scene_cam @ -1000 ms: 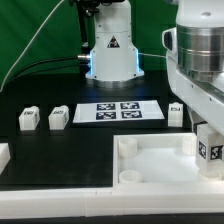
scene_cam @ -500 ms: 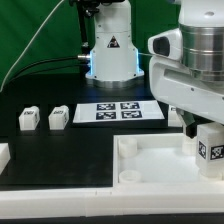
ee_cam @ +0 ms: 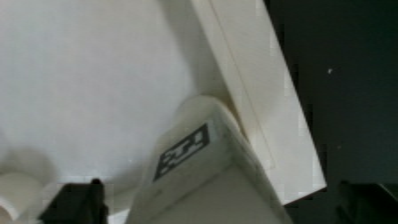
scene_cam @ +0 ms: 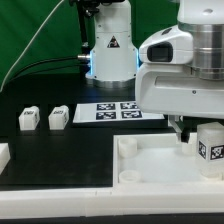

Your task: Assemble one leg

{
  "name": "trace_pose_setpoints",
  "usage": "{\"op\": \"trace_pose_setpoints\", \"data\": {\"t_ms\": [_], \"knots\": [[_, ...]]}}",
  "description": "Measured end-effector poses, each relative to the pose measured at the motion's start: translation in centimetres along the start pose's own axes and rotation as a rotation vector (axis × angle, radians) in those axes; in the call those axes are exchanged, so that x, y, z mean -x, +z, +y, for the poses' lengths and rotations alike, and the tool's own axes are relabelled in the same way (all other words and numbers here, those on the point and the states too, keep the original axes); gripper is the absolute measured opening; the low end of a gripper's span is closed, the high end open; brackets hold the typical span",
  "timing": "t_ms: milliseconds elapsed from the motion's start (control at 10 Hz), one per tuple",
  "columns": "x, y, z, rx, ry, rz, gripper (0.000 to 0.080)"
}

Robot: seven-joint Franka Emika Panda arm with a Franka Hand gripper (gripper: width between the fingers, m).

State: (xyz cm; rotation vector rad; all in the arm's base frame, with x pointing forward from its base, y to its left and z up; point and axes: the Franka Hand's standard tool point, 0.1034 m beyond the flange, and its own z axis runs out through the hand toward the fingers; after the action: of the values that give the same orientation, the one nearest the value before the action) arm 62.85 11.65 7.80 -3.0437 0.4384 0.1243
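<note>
White plastic square leg post (scene_cam: 208, 148), tagged, stands upright on the panel; gripper (ee_cam: 222, 205) is spread either side of it.
Near: large white square panel with raised rim (scene_cam: 150, 172), with the leg at its corner on the exterior view's right. Fingers (ee_cam: 80, 200) are clear of the leg, nothing pinched. My read: placed, seating unconfirmed, twisting home left to do. Farther: spare white leg post (scene_cam: 28, 120) and its twin (scene_cam: 57, 117) loose on the black table (scene_cam: 60, 150), then the marker board (scene_cam: 120, 111).
</note>
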Motion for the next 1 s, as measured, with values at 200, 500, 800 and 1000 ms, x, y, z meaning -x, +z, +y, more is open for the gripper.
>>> {"op": "trace_pose_setpoints", "data": {"t_ms": [200, 500, 800, 1000], "knots": [[-0.01, 0.02, 0.08, 0.001, -0.234, 0.0, 0.0649], [0.06, 0.24, 0.24, 0.005, -0.44, 0.001, 0.0649], [0.01, 0.18, 0.18, 0.005, -0.413, 0.002, 0.0649], [0.02, 0.29, 0.24, 0.005, -0.412, 0.001, 0.0388]]}}
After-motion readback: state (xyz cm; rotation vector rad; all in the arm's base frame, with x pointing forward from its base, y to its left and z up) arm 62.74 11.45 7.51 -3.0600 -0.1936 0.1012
